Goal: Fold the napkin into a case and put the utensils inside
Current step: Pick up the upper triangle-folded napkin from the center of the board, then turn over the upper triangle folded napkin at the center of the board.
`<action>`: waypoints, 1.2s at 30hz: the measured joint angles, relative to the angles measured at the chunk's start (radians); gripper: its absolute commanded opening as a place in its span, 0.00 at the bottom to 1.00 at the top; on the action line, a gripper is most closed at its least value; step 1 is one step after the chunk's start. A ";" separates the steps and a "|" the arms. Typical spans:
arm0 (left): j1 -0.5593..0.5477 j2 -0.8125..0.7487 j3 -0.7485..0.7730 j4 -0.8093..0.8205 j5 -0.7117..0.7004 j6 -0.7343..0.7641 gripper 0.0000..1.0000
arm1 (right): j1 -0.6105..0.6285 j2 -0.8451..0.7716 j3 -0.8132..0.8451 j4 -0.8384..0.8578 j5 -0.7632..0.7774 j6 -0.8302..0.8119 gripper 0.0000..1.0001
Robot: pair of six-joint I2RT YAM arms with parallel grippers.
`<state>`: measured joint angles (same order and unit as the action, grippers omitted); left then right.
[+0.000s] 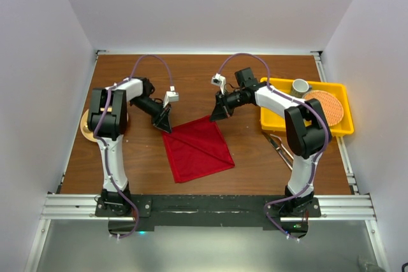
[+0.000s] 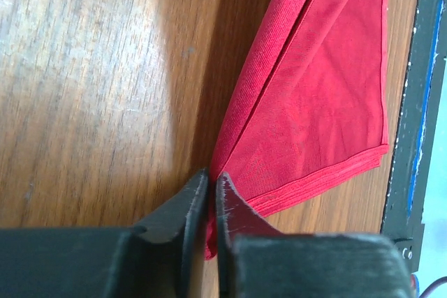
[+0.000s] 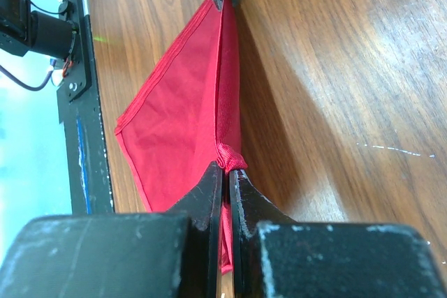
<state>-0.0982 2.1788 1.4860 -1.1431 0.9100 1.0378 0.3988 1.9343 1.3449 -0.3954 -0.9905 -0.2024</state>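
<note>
Napkin (image 1: 197, 148) is lying folded mid-table | left gripper (image 1: 164, 123) is pinching its far-left corner | right gripper (image 1: 220, 113) is clamping the far-right corner (both squeezed tight on cloth) | utensils (image 1: 276, 144) are lying off right

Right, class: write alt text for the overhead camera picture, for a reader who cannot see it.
Two robot arms each pinch a corner of a folded red napkin on a wooden table, the left tool and the right tool both shut on it. A yellow tray sits at the right edge.
</note>
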 measured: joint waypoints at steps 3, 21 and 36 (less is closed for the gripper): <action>0.000 0.000 -0.001 -0.005 -0.001 0.003 0.00 | 0.000 0.000 0.000 0.001 0.000 0.002 0.00; 0.005 -0.275 0.063 0.163 -0.090 -0.245 0.00 | 0.000 -0.148 0.055 0.034 0.155 -0.103 0.00; -0.016 -0.518 0.021 0.759 -0.407 -0.360 0.00 | -0.007 -0.137 0.145 0.491 0.259 -0.502 0.00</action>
<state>-0.1139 1.6608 1.5074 -0.3843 0.5030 0.6781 0.3916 1.7977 1.4899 0.0956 -0.7311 -0.7040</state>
